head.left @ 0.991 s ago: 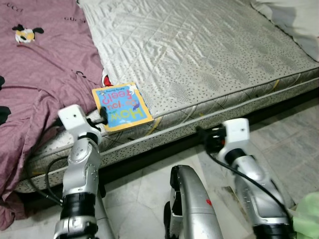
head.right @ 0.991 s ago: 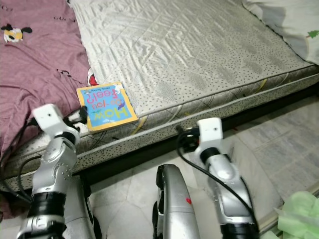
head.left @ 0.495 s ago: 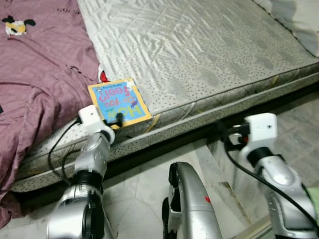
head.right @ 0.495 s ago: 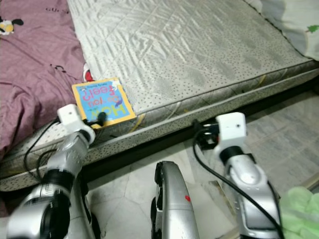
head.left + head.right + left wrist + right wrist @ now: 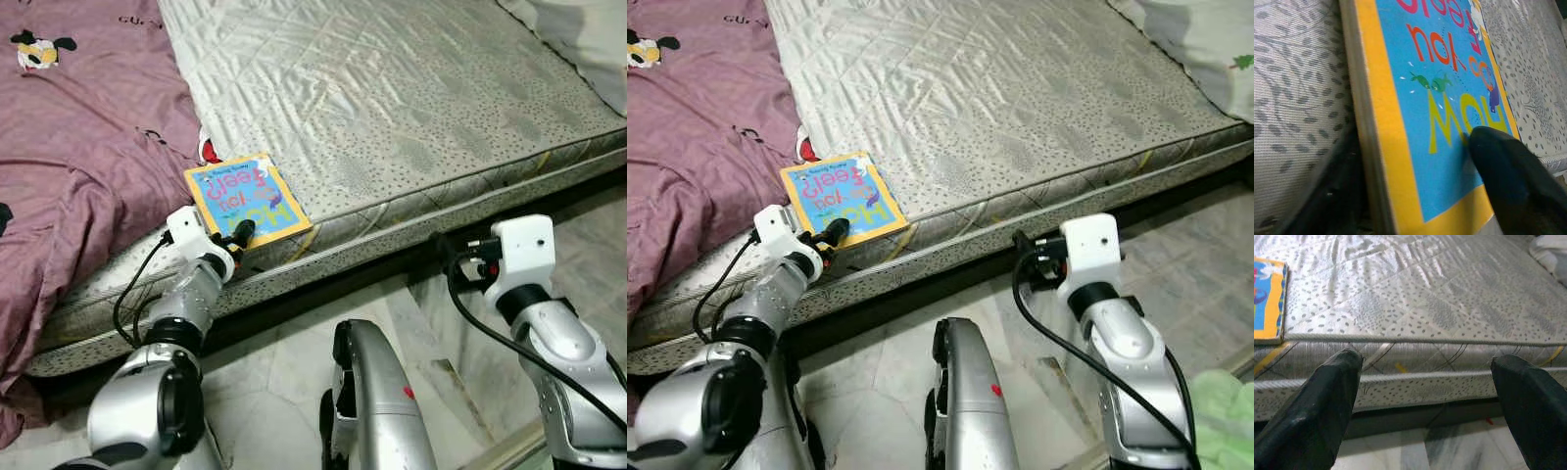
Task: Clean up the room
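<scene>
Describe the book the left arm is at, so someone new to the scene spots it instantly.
Start at the grey quilted mattress with the maroon blanket over its left part. At the mattress's near edge, just right of the blanket, lies the book, flat, with the left gripper at its near corner. It is the one brightly coloured thing there: blue cover, yellow border, big cartoon lettering.

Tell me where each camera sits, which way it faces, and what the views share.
Left eye, right eye: on the head, looking forward and down at the mattress, both silver arms and the body below.
Left wrist: looks along the left gripper; one black finger lies on the book.
Right wrist: looks along the open right gripper at the mattress edge.
Shared: the book shows in all four views.
</scene>
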Robot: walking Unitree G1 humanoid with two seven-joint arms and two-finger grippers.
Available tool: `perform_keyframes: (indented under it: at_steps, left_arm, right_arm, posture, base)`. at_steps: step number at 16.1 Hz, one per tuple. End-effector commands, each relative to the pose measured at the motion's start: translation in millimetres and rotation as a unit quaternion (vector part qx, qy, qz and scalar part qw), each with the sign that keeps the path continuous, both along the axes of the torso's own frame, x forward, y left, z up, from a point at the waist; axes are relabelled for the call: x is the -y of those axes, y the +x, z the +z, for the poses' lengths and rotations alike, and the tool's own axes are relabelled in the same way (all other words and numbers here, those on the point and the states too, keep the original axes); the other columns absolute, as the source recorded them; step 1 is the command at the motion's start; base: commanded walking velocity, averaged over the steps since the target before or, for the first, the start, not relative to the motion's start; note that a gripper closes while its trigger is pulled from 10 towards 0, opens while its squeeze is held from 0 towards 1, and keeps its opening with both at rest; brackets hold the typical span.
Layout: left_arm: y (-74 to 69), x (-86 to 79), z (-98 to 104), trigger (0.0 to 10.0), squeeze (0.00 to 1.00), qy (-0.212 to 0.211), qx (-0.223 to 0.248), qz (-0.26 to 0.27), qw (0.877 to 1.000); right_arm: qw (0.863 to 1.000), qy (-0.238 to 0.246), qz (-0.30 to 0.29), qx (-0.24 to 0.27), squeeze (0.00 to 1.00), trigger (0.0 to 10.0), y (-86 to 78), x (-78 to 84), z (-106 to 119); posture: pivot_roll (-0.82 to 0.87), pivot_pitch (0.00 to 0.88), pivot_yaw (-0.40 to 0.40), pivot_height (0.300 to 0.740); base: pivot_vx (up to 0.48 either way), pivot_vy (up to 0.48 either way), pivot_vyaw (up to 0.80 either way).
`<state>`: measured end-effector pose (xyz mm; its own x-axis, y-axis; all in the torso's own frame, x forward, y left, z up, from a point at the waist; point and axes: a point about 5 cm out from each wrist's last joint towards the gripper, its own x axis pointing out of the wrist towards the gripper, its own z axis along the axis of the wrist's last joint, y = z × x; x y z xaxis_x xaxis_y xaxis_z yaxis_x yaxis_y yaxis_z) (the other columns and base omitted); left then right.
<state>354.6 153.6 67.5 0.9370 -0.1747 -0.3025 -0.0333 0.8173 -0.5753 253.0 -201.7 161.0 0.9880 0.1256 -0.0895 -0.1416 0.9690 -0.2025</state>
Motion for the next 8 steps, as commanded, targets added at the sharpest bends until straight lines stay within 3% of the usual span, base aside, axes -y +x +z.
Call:
perform_keyframes:
  at_steps: [1,8]
  left_arm:
    - [-4.9,10.9,-10,0.0,0.00,-0.020,-0.022,-0.021,0.999]
    - [3.6,5.1,2,0.0,0.00,-0.034,0.001,-0.007,0.999]
  right_arm:
    - [1.000,-0.011,-0.007,-0.009,0.00,10.0,1.5,5.1,-2]
    - [1.000,-0.017,-0.006,0.009,0.00,10.0,11.3,4.1,3]
  posture:
    - [-0.21,0.158,-0.148,0.516]
    - [-0.23,0.116,-0.145,0.516]
  base:
    - [0.000,0.000,0.00]
    - [0.000,0.000,0.00]
